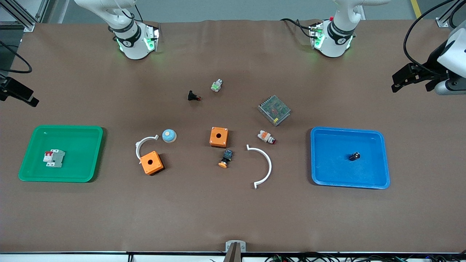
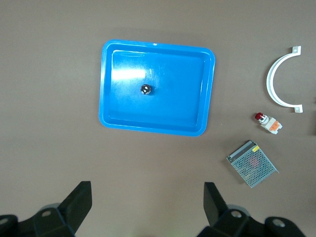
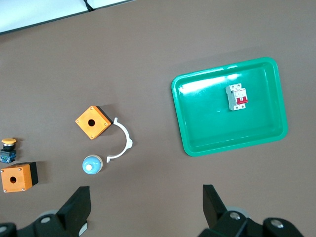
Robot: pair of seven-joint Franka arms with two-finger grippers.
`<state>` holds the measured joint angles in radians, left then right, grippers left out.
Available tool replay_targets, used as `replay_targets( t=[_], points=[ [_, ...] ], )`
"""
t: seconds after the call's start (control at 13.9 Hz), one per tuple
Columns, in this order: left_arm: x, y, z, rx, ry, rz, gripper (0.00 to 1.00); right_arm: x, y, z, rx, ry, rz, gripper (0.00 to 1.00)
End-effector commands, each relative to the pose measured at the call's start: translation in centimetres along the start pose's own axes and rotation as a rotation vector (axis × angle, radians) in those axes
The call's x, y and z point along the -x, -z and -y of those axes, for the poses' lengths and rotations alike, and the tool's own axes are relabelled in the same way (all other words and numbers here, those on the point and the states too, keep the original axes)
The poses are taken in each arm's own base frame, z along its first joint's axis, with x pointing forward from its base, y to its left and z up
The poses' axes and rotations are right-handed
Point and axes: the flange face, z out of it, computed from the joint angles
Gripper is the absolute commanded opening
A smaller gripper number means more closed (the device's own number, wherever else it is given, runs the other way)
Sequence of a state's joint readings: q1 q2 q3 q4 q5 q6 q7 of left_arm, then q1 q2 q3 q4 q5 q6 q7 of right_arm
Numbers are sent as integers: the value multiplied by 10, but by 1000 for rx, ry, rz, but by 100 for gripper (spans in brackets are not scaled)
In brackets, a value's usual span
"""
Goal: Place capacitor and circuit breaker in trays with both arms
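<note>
The capacitor, a tiny black cylinder, lies in the blue tray at the left arm's end of the table; it also shows in the left wrist view. The circuit breaker, white-grey with red levers, lies in the green tray at the right arm's end; it also shows in the right wrist view. My left gripper is open and empty, high up beside the blue tray. My right gripper is open and empty, high up beside the green tray.
Between the trays lie two orange boxes, two white arcs, a blue dome, a mesh metal box, a white-orange part, an orange-capped button, a black red-tipped part and a green-white part.
</note>
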<state>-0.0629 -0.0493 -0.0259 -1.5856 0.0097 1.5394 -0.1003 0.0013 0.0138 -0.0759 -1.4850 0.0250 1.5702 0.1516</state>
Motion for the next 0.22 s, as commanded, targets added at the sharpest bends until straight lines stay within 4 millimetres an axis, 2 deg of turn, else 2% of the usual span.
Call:
replay_targets(
  t=[0.0, 0.14],
  points=[
    [-2, 8, -1, -19, -4, -2, 100, -4, 6, 1, 4, 1, -11, 100],
    [-2, 8, 0, -19, -3, -2, 100, -4, 6, 1, 4, 1, -12, 100]
  ],
)
